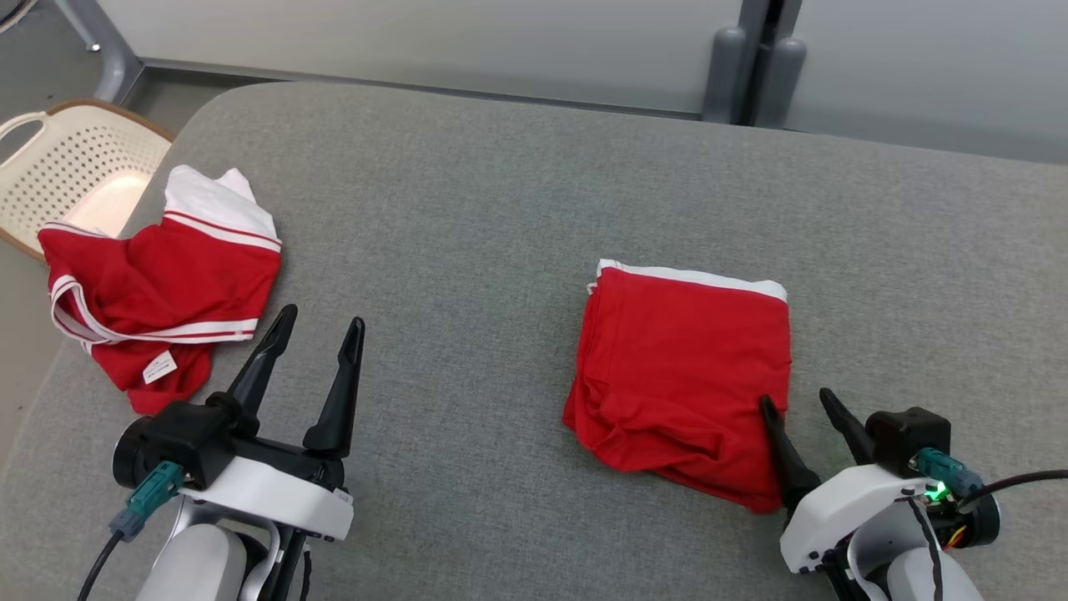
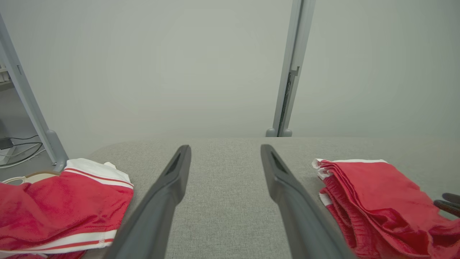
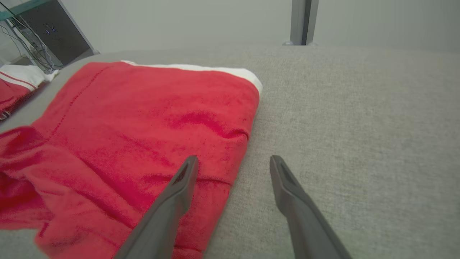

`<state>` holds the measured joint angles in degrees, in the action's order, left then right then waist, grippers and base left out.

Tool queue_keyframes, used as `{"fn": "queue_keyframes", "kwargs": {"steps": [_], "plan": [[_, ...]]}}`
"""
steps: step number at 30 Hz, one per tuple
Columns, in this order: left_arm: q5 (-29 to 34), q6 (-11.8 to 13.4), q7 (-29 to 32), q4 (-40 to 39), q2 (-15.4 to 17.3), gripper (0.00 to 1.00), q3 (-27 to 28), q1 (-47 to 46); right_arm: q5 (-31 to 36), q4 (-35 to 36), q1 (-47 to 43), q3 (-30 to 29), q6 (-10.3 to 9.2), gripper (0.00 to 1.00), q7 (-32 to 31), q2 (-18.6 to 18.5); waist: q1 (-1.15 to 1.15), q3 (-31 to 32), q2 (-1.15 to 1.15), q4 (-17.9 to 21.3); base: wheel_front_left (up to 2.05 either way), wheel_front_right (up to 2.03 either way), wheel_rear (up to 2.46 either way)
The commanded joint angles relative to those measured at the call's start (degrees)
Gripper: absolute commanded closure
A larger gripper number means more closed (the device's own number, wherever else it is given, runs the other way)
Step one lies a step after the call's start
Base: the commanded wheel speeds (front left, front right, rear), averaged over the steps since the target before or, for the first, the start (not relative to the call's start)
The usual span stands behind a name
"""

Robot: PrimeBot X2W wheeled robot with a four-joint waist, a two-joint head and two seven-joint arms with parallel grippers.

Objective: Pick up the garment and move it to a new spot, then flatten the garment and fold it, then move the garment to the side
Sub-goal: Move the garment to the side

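The fingers (image 1: 338, 392) of the left gripper (image 1: 322, 317) stand wide apart and empty, well left of the folded garment (image 1: 684, 367). The right gripper (image 1: 794, 397) is also spread wide and empty, with 1 finger over the folded garment's near right corner and 1 just past its edge. The red garment lies on the grey table (image 1: 501, 184). Far to its left lies a crumpled garment (image 1: 158, 300), with a white basket (image 1: 75, 167) beyond. Behind stand 2 grey posts (image 1: 755, 75).
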<state>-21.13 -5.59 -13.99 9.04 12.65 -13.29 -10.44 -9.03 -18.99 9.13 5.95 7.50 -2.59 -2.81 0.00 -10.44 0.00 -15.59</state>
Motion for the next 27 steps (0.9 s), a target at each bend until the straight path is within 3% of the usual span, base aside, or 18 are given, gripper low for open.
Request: {"fn": "queue_keyframes", "kwargs": {"steps": [1, 6, 7, 8, 9, 10, 18, 27], "plan": [[-0.2, -0.4, -0.4, 0.7, -0.1, 0.00, 0.1, -1.2, -0.9, -2.5, 0.8, 0.5, -0.02, 0.00, -0.7, -0.2, 0.00, -1.7, 0.00, -1.9, 0.00, 0.00, 0.00], [-0.4, -0.5, -0.9, 1.7, -0.4, 0.00, 0.6, -1.6, -2.6, -6.8, 1.0, 2.5, -0.02, 0.00, -2.7, -0.2, 0.00, -1.8, 0.00, -1.7, 0.00, 0.00, 0.00], [-0.4, -0.6, -1.0, 1.9, -0.4, 0.00, 0.8, -1.7, -2.8, -7.2, 1.0, 2.6, -0.02, 0.07, -2.7, -0.1, 0.00, -1.8, 0.00, -1.6, 0.00, 0.00, 0.00], [-0.4, -0.6, -1.0, 2.0, -0.5, 0.00, 1.0, -1.8, -2.9, -7.5, 1.2, 2.6, -0.02, 0.54, -2.8, -0.1, 0.00, -1.9, 0.00, -1.5, 0.00, 0.00, 0.00], [-0.4, -0.6, -1.1, 2.1, -0.5, 0.00, 1.1, -1.9, -2.7, -7.7, 1.4, 2.6, -0.02, 0.87, -2.9, -0.1, 0.00, -2.0, 0.00, -1.4, 0.00, 0.00, 0.00], [-0.4, -0.7, -1.2, 2.1, -0.6, 0.00, 1.3, -2.0, -2.4, -7.8, 1.5, 2.5, -0.02, 1.00, -3.0, -0.1, 0.00, -2.1, 0.00, -1.3, 0.00, 0.00, 0.00], [0.7, -0.6, -1.3, 0.0, -0.8, 0.00, 2.6, -1.6, 3.0, -3.2, 1.2, 1.0, -0.07, 1.00, -2.0, -0.3, 0.00, -2.5, 0.00, 1.9, 0.00, 0.00, 0.00], [1.4, -1.0, -1.2, -6.9, 0.6, 0.00, 3.7, 0.3, 6.5, 2.0, 0.3, 3.2, -0.06, 1.00, -1.8, -0.2, 0.00, -5.0, 0.00, 15.9, 0.00, 0.00, 0.00]]}}
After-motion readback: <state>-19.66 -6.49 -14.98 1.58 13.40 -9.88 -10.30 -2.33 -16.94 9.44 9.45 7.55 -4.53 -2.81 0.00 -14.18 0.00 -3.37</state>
